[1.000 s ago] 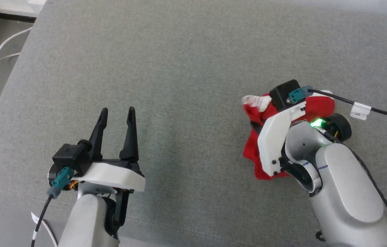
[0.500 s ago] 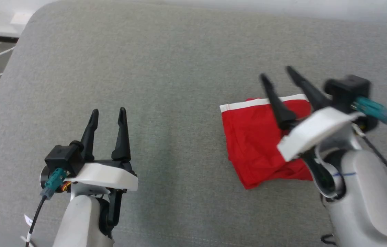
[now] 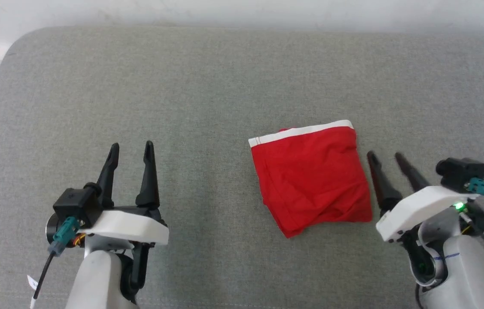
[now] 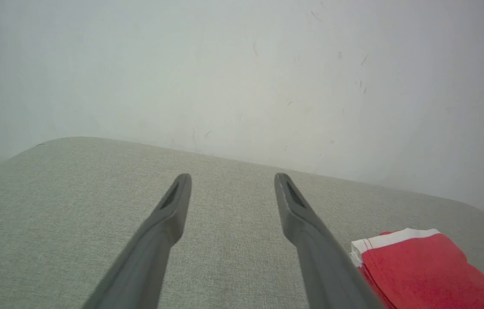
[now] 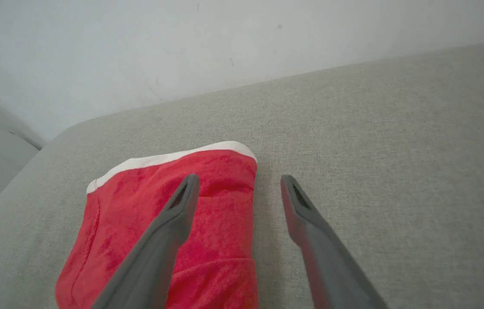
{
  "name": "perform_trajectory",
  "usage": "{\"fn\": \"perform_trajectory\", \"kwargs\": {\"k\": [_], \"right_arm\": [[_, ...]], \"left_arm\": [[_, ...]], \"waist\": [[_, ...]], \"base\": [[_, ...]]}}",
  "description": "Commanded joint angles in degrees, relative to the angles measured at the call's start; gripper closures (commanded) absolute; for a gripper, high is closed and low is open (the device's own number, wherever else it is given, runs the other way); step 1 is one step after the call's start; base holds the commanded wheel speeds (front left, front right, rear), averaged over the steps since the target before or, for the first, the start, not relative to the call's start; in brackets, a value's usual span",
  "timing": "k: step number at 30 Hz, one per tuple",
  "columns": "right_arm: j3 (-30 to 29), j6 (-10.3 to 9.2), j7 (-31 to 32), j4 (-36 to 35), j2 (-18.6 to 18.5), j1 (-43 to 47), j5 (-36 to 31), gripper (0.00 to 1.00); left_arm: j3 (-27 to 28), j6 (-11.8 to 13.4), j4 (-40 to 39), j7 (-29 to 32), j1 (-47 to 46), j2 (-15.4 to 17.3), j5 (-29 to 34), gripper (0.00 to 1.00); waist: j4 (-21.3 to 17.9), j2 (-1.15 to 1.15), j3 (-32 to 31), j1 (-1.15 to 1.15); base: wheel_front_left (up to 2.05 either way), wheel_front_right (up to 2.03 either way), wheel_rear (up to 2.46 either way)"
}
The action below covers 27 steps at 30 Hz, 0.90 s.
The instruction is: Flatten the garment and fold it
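Well left of the garment (image 3: 312,176): left gripper (image 3: 131,145), jaws apart, nothing held. Lies flat on grey cushion (image 3: 224,86) as compact red square, white band at far edge, wrinkles nr front corner. Just right of garment: right gripper (image 3: 384,154), jaws apart, empty, not touching. Looks folded, prob. final step; next maybe smooth front corner gently w/o undoing fold.

Hidden and cut-off bits of the garment (image 4: 422,270)

You lose its near end past the left wrist view's bottom edge, and its left side sits behind a left gripper (image 4: 232,179) finger. In the right wrist view a right gripper (image 5: 239,178) finger covers its middle, near end cut off too. Folded under-layers: can't tell.
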Motion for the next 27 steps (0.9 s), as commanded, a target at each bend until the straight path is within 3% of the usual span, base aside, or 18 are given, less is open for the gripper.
{"fn": "perform_trajectory", "kwargs": {"k": [1, 9, 16, 18, 19, 20, 21, 27], "right_arm": [[0.17, -0.04, 0.51, 0.71, 0.15, 0.19, 1.28, 0.00], [1.08, -0.04, 7.29, 11.66, 0.15, -5.30, 11.79, 0.00], [3.91, -0.04, 12.41, 22.57, 0.15, -11.49, 14.70, 0.00], [4.70, -0.04, 13.30, 24.61, 0.15, -12.69, 14.35, 0.59], [5.19, -0.04, 13.53, 25.22, 0.15, -13.14, 14.44, 0.81], [5.70, -0.04, 13.63, 25.64, 0.15, -13.50, 14.51, 0.94], [6.20, -0.04, 13.64, 25.97, 0.15, -13.79, 14.20, 1.00], [9.13, -0.04, 13.29, 24.99, -0.06, -15.21, 6.33, 1.00]], "left_arm": [[0.25, -0.17, -0.22, -0.27, 0.44, -0.06, 0.39, 0.00], [0.10, 0.26, -0.40, -0.27, 0.25, -0.06, 0.14, 0.00], [-0.31, 0.34, -0.18, -0.27, 0.29, -0.06, 0.07, 0.00], [-0.44, 0.37, -0.04, -0.27, 0.35, -0.06, 0.02, 0.00], [-0.51, 0.37, 0.04, -0.27, 0.40, -0.06, -0.03, 0.00], [-0.54, 0.38, 0.11, -0.27, 0.46, -0.06, -0.07, 0.00], [-0.52, 0.40, 0.14, -0.27, 0.54, -0.06, -0.08, 0.00], [0.35, 0.36, -0.08, -0.27, 1.14, -0.06, 0.49, 0.00]], "waist": [[-0.05, 0.00, 0.12, 0.01], [-0.14, 0.00, 0.90, 0.01], [0.13, 0.00, 0.94, 0.01], [0.18, 0.00, 0.76, 0.01], [0.18, 0.00, 0.63, 0.01], [0.15, 0.00, 0.49, 0.01], [0.06, 0.00, 0.36, 0.01], [-1.80, 0.00, -0.16, 0.01]], "base": [[0.00, 0.00, 0.00], [0.00, 0.00, 0.00], [0.00, 0.00, 0.00], [0.00, 0.00, 0.00], [0.00, 0.00, 0.00], [0.00, 0.00, 0.00], [0.00, 0.00, 0.00], [0.00, 0.00, 0.00]]}}
